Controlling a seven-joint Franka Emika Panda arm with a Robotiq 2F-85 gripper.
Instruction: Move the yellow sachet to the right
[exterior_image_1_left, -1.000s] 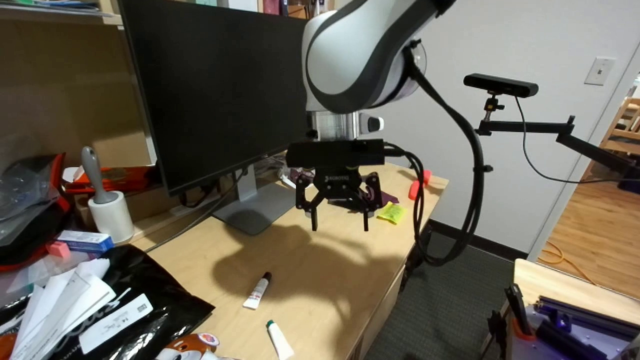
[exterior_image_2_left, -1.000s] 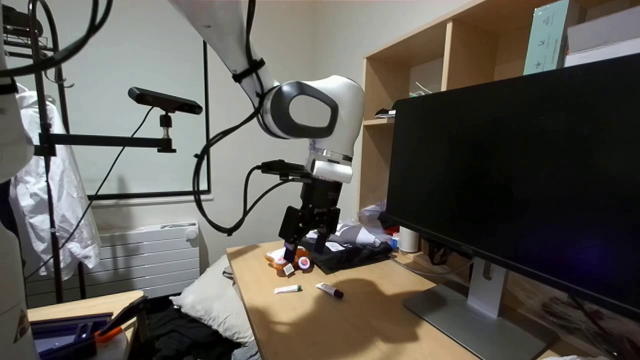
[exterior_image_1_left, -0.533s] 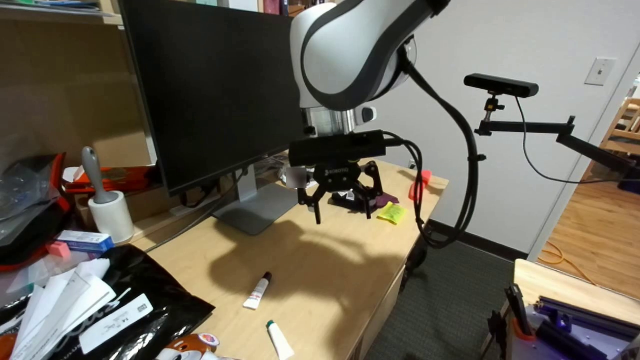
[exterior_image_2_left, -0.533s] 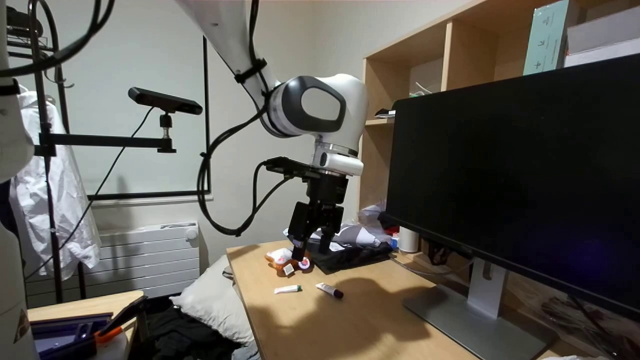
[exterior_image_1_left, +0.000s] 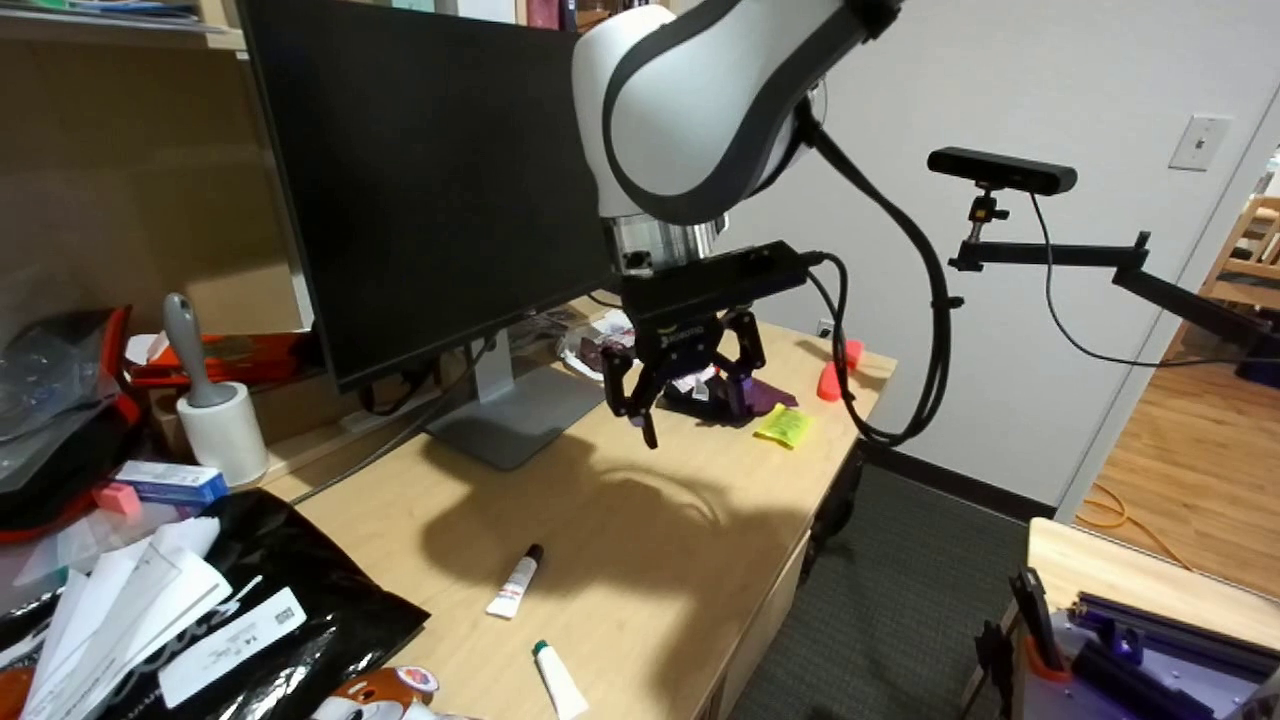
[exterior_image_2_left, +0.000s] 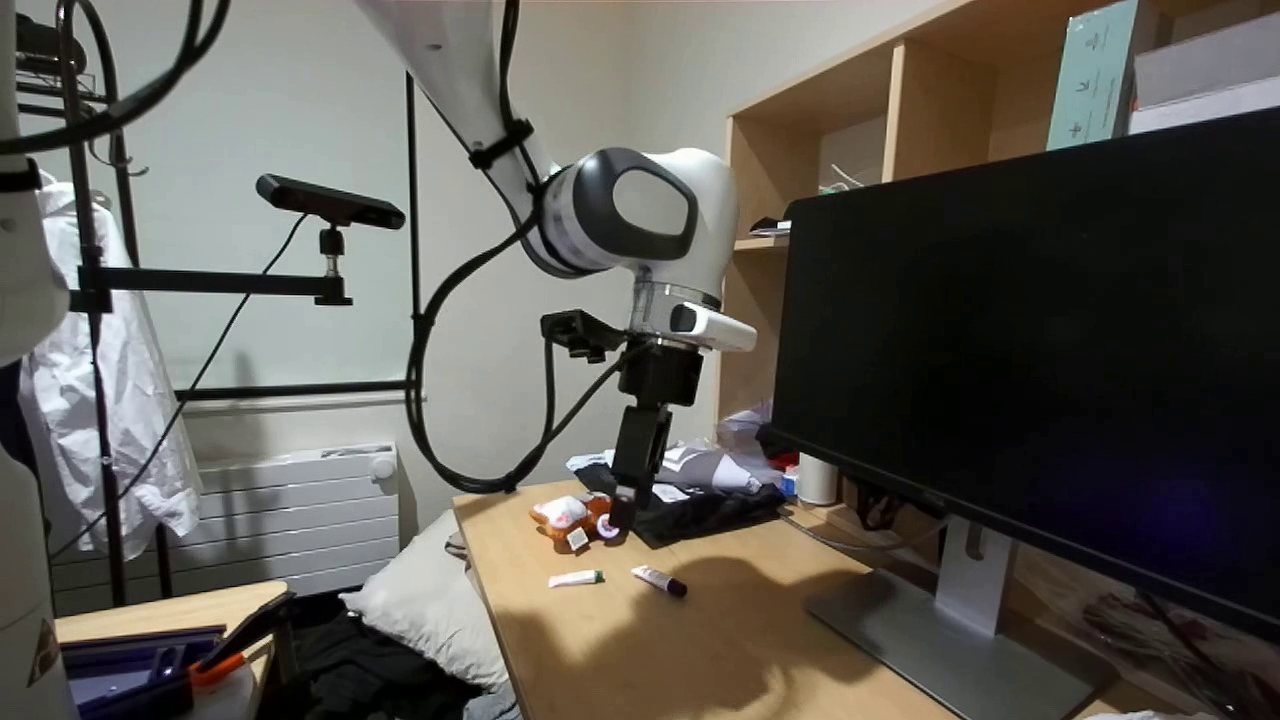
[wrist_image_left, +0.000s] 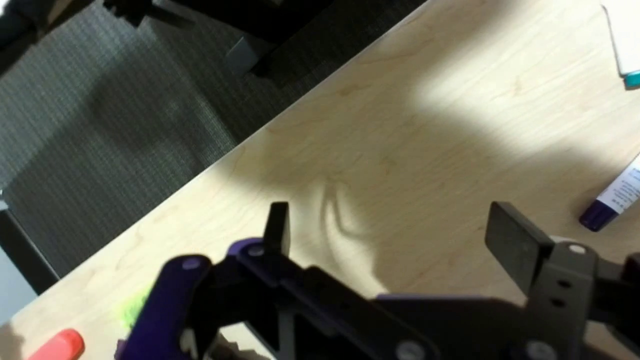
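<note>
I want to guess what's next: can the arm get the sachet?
Probably yes: the jaws are open and empty, and the sachet lies uncovered on the desk. They'd just have to swing over and down.

Scanning for words now, none legible for certain! Here, wrist view, dark-capped tube (wrist_image_left: 617, 197), well in from surface's (wrist_image_left: 425, 215) floor-side edge: lines of print (wrist_image_left: 625, 187), too fine to read. There, in exterior view, black bag (exterior_image_2_left: 705, 520), at surface's near left end; white label (exterior_image_1_left: 232, 647), square code (exterior_image_1_left: 287, 613) at one end, characters tiny. Pale lettering (exterior_image_1_left: 684, 335) on hand (exterior_image_1_left: 697, 424), too dim. Teal box (exterior_image_2_left: 1093, 70) in shelving (exterior_image_2_left: 893, 115): small marks, unreadable.
</note>
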